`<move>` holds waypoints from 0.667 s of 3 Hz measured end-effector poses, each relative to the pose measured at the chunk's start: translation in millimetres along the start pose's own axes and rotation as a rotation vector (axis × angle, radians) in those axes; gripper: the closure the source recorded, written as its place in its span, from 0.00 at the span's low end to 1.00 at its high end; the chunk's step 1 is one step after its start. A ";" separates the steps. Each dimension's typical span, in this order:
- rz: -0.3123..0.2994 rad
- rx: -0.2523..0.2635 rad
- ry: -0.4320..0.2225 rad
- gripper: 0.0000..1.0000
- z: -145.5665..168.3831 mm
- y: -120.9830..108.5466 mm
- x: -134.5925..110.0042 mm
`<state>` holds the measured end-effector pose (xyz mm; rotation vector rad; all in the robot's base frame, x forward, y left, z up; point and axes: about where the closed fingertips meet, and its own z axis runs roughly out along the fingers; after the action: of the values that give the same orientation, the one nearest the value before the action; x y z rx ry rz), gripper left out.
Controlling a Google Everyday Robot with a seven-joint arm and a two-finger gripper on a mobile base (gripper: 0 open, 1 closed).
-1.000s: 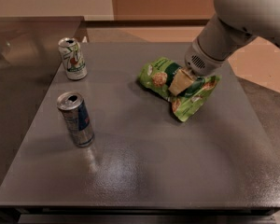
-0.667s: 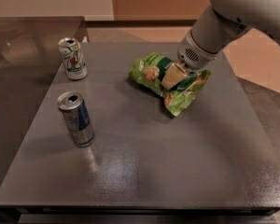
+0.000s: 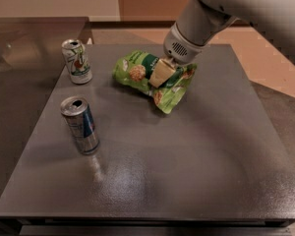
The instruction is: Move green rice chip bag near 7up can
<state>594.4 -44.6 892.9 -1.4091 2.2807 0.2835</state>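
Note:
The green rice chip bag (image 3: 137,73) is crumpled and held just above the dark table, in the middle at the back. My gripper (image 3: 161,73) comes down from the upper right and is shut on the bag's middle; one tan finger (image 3: 160,72) shows against the green. The 7up can (image 3: 77,61) stands upright at the back left, a short way left of the bag, apart from it.
A taller blue and silver can (image 3: 80,125) stands upright at the left, in front of the 7up can. The dark grey table (image 3: 187,171) extends to the front and right. A second metal surface (image 3: 19,43) adjoins at the left.
My gripper has carried the green bag to the left, closer to the 7up can. Both cans have stayed in place.

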 end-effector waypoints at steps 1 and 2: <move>-0.096 -0.039 -0.001 1.00 15.1 6.5 -23.3; -0.170 -0.066 -0.002 1.00 27.0 12.0 -41.1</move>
<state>606.4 4.3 887.7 -1.6240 2.1512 0.3082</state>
